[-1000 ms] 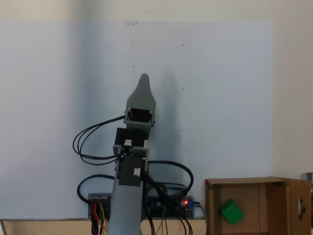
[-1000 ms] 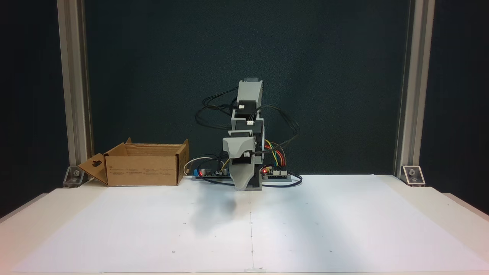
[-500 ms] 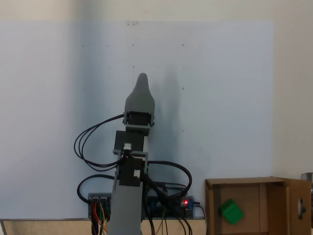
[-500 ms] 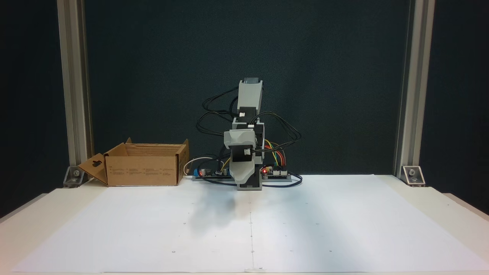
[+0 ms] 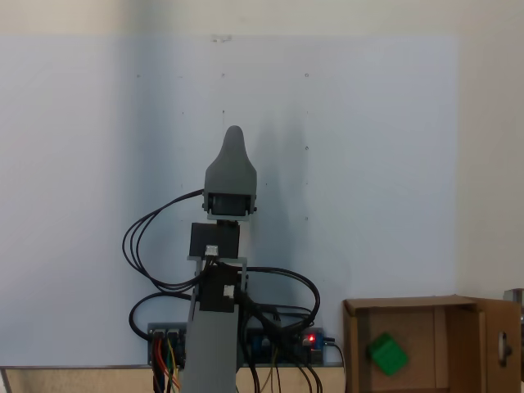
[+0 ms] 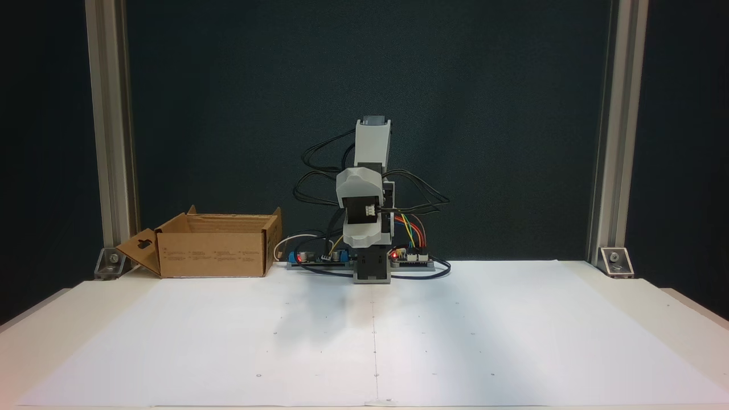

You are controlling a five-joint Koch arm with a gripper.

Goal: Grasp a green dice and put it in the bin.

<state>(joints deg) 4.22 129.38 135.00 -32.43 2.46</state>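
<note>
1. Your green dice point(image 5: 386, 354) lies inside the bin point(image 5: 356, 344), on its floor, a little left of the middle as the fixed view from above shows it. It sits turned at an angle to the bin's walls and touches none of them.
2. In a fixed view from the front, the bin point(image 6: 213, 253) stands at the back left of the counter point(image 6: 626, 296), just left of the arm's base, with one flap folded outward toward the left. You cannot see the dice there; the bin's front wall hides the inside.
3. Your gripper point(image 5: 233, 133) points away from the base over the white paper sheet point(image 5: 368, 164) and is well apart from the bin. From above you see one tapered grey tip, so you cannot tell whether the jaws are apart or together. Nothing green shows at it.
4. From the front, the gripper point(image 6: 364, 242) points level out from the upright arm, above the base, with its grey shell facing you.
5. Black cables point(image 6: 313, 171) loop out on both sides of the arm, and a circuit board point(image 6: 410, 257) with a red light sits beside the base.
</note>
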